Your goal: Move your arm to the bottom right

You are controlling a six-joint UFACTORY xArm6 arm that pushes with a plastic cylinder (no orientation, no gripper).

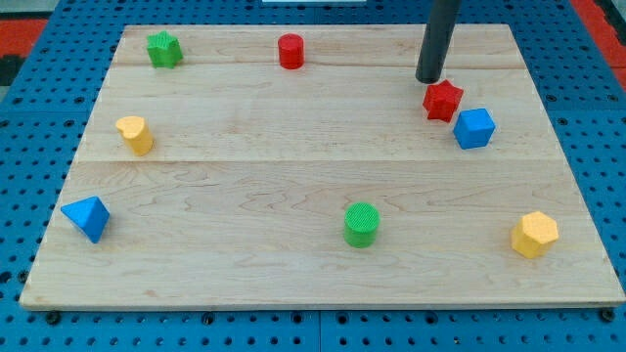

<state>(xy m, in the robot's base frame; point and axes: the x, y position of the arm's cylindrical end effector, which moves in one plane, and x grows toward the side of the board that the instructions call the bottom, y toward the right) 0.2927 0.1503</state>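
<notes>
My tip [429, 78] rests on the wooden board [293, 186] near the view's top right. It is just above and left of the red star block [443, 100], close to it or touching. The blue cube [474, 128] lies just right of and below the red star. The yellow hexagon block [534, 235] sits at the view's bottom right, far below my tip.
A red cylinder [290, 51] and a green star block [164, 49] lie along the top. A yellow heart-like block [135, 135] and a blue pyramid-like block [87, 217] are at the left. A green cylinder [361, 225] is at bottom centre.
</notes>
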